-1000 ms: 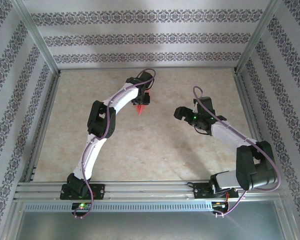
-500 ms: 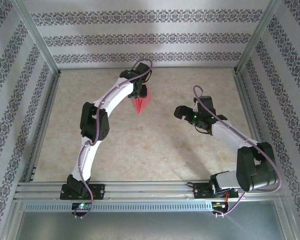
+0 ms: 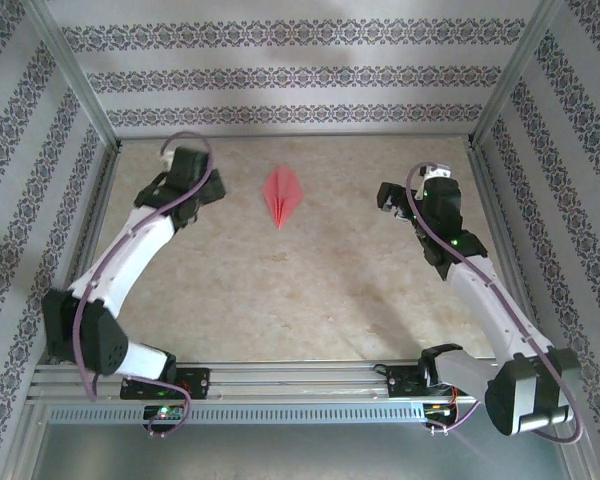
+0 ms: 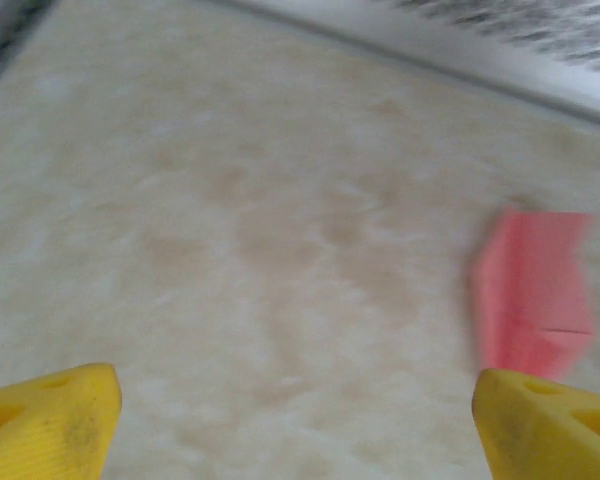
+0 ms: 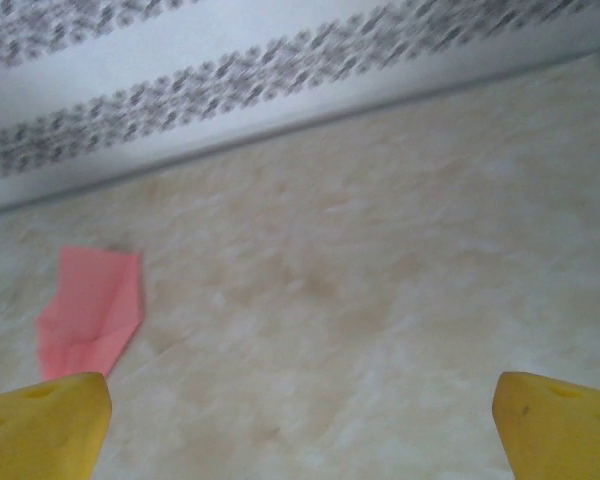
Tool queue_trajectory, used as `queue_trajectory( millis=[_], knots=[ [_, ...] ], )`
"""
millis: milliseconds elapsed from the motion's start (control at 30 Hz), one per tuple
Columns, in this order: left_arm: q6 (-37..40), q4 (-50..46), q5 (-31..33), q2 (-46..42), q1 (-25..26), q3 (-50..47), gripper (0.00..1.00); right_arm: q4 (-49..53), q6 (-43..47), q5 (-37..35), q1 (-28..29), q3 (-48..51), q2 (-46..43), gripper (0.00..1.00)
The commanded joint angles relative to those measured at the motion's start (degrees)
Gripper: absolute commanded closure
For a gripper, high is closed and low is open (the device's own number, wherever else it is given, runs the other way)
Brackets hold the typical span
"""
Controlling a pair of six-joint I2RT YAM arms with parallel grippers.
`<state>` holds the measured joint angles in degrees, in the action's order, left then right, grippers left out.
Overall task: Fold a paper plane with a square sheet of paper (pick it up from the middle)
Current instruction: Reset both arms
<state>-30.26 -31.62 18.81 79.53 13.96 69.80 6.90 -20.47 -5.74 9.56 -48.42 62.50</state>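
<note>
From the top camera, you see the paper plane [image 3: 282,196] lying flat on the table [image 3: 280,300], in the far half and roughly midway between the 2 arms, with its slimmer end toward the near edge. The left gripper [image 3: 210,187] sits well off to its left and the right gripper [image 3: 388,196] well off to its right; neither touches it. From up here you cannot read how wide either pair of jaws stands.

The left wrist camera gives you that. The left gripper [image 4: 295,410] has its 2 yellow fingers [image 4: 50,430] at opposite lower corners of the picture, spread wide, with bare table [image 4: 230,200] between them and nothing held. The paper plane [image 4: 535,300] shows as a blurred pink shape at the right, beyond the right-hand finger.

The right wrist camera mirrors it. The right gripper [image 5: 300,400] is also spread wide and empty, with its yellow fingers [image 5: 560,425] far apart. Here the paper plane [image 5: 92,310] lies at the left, sharper, with a fold line visible along it. Behind it you get the patterned wall [image 5: 230,60].
</note>
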Motion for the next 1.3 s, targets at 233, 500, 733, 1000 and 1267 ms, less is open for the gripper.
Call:
queue_trajectory(
  millis=[233,500,733,1000,1267],
  knots=[
    [8.61,32.60,16.70,-22.85,-9.96,-37.17,0.01,-14.91,8.58,-16.63,-4.73,14.75,-2.18,0.02],
    [16.82,50.50,9.14,-17.02,-14.27,-46.25,0.01,-30.37,13.06,-11.50,-7.26,22.17,4.75,0.02],
    [23.04,71.57,-3.56,-8.19,-15.35,-51.17,0.01,-41.47,17.79,-0.90,-8.62,24.36,9.78,0.02],
    [25.73,89.72,-13.01,3.82,-15.45,-53.57,0.01,-52.87,18.31,10.45,-10.83,26.54,16.88,0.02],
    [26.61,91.48,-13.71,10.16,-15.11,-51.37,0.00,-61.90,19.49,13.45,-10.79,27.77,24.41,0.02]
  ],
)
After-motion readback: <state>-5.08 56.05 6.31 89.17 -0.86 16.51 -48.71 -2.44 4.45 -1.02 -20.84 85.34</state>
